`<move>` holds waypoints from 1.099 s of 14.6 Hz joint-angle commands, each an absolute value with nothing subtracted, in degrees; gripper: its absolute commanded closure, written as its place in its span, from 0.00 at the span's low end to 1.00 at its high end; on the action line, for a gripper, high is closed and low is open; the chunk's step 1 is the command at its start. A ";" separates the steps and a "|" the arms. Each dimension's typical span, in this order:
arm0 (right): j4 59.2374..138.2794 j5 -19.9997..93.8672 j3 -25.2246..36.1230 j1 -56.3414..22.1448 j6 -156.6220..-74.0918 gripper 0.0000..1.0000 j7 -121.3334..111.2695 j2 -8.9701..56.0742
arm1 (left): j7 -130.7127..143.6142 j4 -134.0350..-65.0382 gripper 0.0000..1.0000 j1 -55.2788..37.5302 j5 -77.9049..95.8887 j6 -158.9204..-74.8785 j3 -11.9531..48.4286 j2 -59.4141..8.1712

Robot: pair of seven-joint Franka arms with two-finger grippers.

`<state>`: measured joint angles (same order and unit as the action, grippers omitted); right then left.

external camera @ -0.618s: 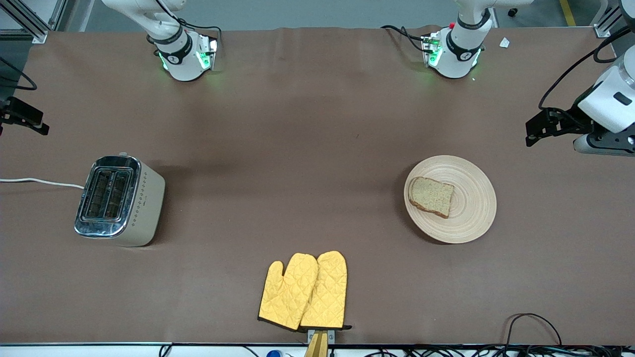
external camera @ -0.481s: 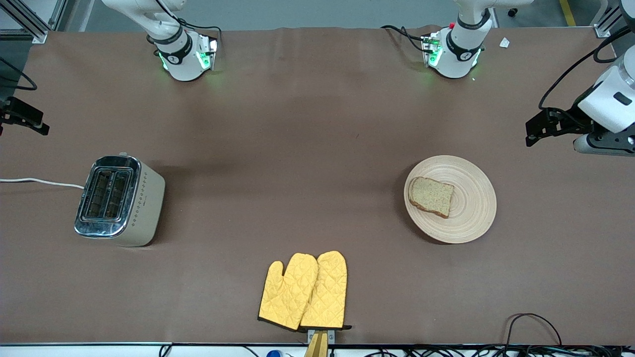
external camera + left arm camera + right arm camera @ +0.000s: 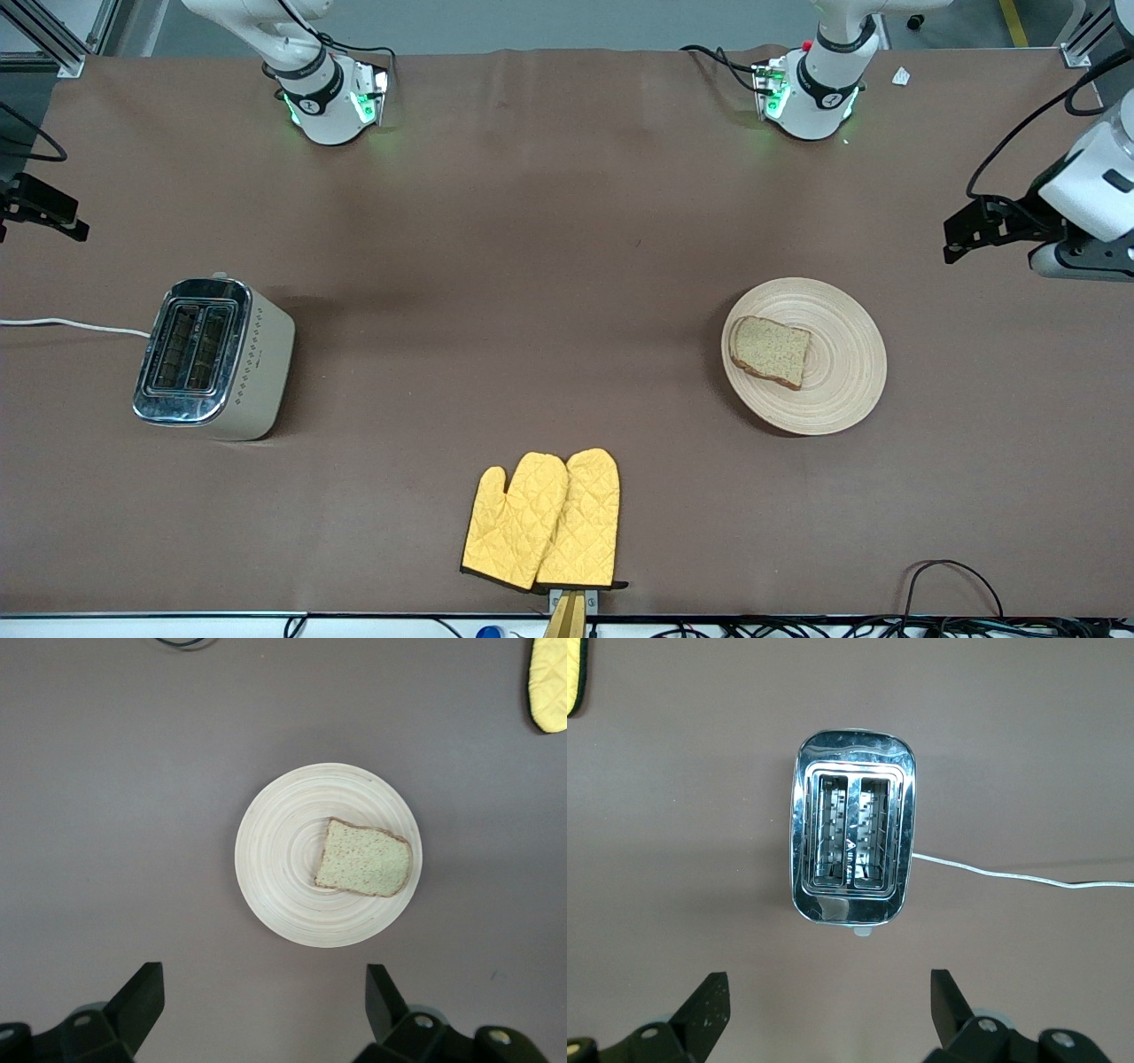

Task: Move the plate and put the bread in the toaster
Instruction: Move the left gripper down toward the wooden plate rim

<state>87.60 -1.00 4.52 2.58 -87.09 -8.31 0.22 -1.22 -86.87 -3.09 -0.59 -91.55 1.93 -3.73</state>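
From the front camera, the brown bench (image 3: 567, 266) carries the toaster (image 3: 213, 359) toward the right arm's end, its white cord (image 3: 71, 325) trailing off the edge. Toward the left arm's end lies the plate (image 3: 833, 390), with the bread (image 3: 770, 352) flat on it, set off-centre toward the toaster's end. A pair of yellow oven mitts (image 3: 542, 520) lies between the two, nearer to the camera than either. The left gripper (image 3: 961, 235) hangs in the air over bare bench at the left arm's end, farther from the camera than the plate. The right gripper (image 3: 40, 208) shows only as a dark part at the view's edge, over the right arm's end.

In the left wrist view, the left gripper (image 3: 261, 1001) has its fingers (image 3: 142, 992) spread wide and empty, high above the plate (image 3: 275, 868) and bread (image 3: 363, 870); a mitt's tip (image 3: 549, 682) peeks in at a corner.

In the right wrist view, the right gripper (image 3: 828, 1005) has its fingers (image 3: 707, 999) spread wide, holding nothing, high above the toaster (image 3: 854, 828), whose two slots stand empty. Its cord (image 3: 1010, 875) runs away across the bench.
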 commanded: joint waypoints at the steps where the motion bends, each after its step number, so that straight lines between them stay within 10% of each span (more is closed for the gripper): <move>1: 87.54 -1.32 4.31 2.90 -86.66 0.00 -8.70 0.09 | -5.18 -86.40 0.00 3.39 6.64 -91.05 1.85 -7.01; 16: 87.63 -1.32 4.31 2.55 -86.57 0.00 -8.70 0.09 | -36.72 -85.87 0.00 17.84 35.68 -98.43 2.02 -43.94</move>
<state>87.65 -1.00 4.43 2.55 -86.86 -8.33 0.33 -34.60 -87.20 17.80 35.00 -98.16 2.12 -42.95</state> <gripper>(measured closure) 0.000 0.000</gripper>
